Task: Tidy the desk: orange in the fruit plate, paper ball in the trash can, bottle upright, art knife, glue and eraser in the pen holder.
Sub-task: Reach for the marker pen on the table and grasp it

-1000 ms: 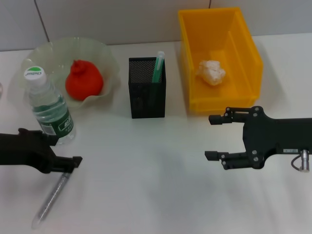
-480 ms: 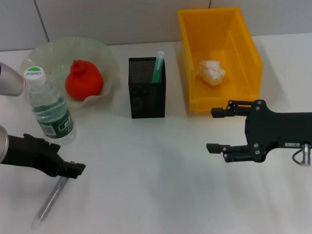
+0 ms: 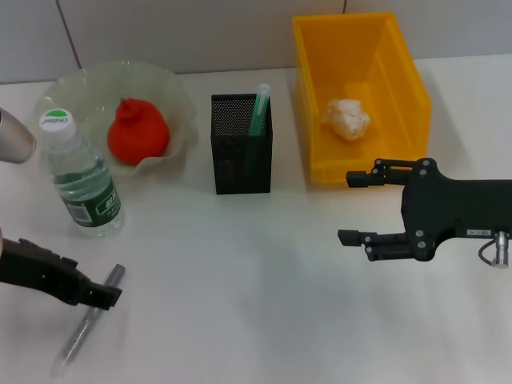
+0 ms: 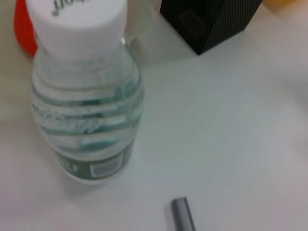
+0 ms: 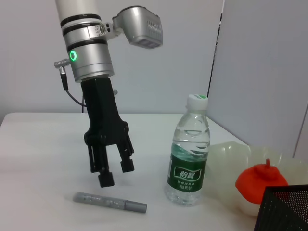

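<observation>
Fingers of left gripper (image 5: 109,174) parted, empty, just above grey art knife (image 3: 90,324) | knife lies flat near desk (image 3: 256,272) front-left corner, axis corner-to-centre | right gripper (image 3: 352,206) spread, idle, well apart.

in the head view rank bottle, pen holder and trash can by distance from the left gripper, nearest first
1. Bottle, standing just behind the left gripper, on the left.
2. Pen holder, mid-desk.
3. Trash can, far right.
</observation>
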Action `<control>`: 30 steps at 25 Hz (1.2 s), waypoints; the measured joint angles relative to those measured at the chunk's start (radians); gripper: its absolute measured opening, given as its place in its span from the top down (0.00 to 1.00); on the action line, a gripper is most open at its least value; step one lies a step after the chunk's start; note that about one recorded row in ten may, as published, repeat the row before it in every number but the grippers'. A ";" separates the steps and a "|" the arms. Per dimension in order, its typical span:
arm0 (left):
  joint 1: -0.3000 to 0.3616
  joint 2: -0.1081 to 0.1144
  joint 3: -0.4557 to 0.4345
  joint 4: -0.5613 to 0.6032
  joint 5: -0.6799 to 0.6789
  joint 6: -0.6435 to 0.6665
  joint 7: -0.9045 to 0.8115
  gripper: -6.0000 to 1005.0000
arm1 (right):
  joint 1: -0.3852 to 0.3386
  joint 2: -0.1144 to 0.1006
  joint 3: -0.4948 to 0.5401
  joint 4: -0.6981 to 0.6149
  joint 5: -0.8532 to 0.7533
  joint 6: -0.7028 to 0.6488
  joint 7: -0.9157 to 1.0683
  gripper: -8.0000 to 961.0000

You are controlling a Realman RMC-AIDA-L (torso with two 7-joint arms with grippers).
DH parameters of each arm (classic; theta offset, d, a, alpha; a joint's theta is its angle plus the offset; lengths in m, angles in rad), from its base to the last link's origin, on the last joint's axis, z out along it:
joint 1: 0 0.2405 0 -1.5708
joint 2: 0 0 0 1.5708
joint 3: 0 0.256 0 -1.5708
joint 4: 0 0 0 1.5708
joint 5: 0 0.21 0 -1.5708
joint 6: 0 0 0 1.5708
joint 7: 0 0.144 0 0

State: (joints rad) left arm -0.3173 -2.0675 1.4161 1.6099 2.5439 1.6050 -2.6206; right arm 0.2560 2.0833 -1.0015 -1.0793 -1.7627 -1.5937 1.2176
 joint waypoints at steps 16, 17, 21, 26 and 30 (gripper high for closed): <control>-0.043 -0.002 0.022 0.008 0.049 0.080 -0.080 0.16 | 0.006 0.002 0.001 0.004 0.000 0.011 -0.001 0.21; -0.055 -0.002 0.038 0.004 0.066 0.090 -0.093 0.16 | 0.006 0.002 0.001 0.004 0.000 0.011 -0.001 0.21; -0.068 -0.002 0.063 0.000 0.075 0.102 -0.112 0.16 | 0.006 0.002 0.001 0.004 0.000 0.014 -0.001 0.21; -0.075 -0.003 0.088 -0.001 0.076 0.109 -0.126 0.16 | 0.008 0.002 0.001 0.006 0.011 0.022 -0.016 0.21; -0.077 -0.004 0.131 -0.002 0.078 0.106 -0.137 0.16 | 0.009 0.001 0.000 0.010 0.019 0.022 -0.024 0.21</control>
State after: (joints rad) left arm -0.3944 -2.0718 1.5472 1.6080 2.6215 1.7111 -2.7580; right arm 0.2652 2.0838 -1.0013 -1.0690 -1.7437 -1.5719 1.1939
